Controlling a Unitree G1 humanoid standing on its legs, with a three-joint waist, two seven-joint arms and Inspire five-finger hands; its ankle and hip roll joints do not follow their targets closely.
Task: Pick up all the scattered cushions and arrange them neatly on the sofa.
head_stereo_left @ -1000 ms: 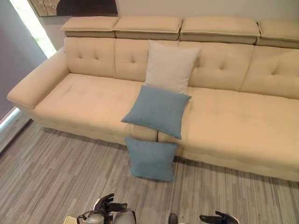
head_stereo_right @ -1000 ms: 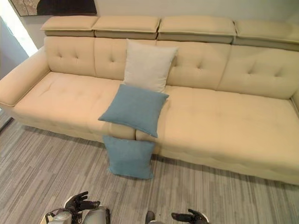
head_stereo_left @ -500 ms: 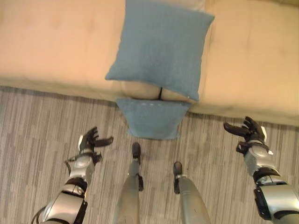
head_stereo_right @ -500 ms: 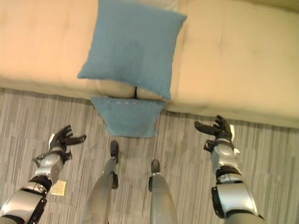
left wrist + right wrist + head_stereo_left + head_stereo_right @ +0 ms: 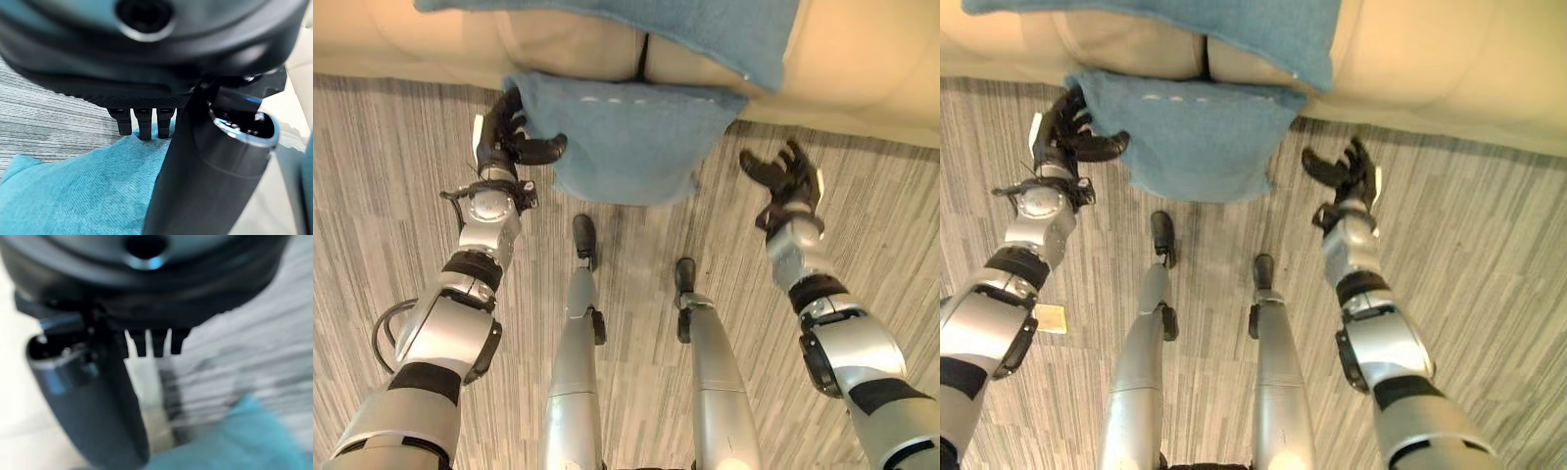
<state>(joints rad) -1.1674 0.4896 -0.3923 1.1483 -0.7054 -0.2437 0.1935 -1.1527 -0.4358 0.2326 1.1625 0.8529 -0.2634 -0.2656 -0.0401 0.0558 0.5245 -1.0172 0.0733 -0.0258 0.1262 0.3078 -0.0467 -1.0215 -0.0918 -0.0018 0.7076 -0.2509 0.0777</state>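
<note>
Nothing lifted yet, so the job is barely begun. The square blue fabric cushion on the floor (image 5: 626, 142) leans against the front of the beige upholstered sofa (image 5: 862, 69), upper centre of the frame. A second blue fabric cushion (image 5: 724, 29) overhangs the seat edge along the top and looks to need straightening. My left hand (image 5: 509, 142) is spread wide at the floor cushion's left edge; I can't tell if it touches. My right hand (image 5: 788, 176) is splayed, just clear of its right side. The striped grey floor (image 5: 391, 196) runs beneath. No writing I can read.
</note>
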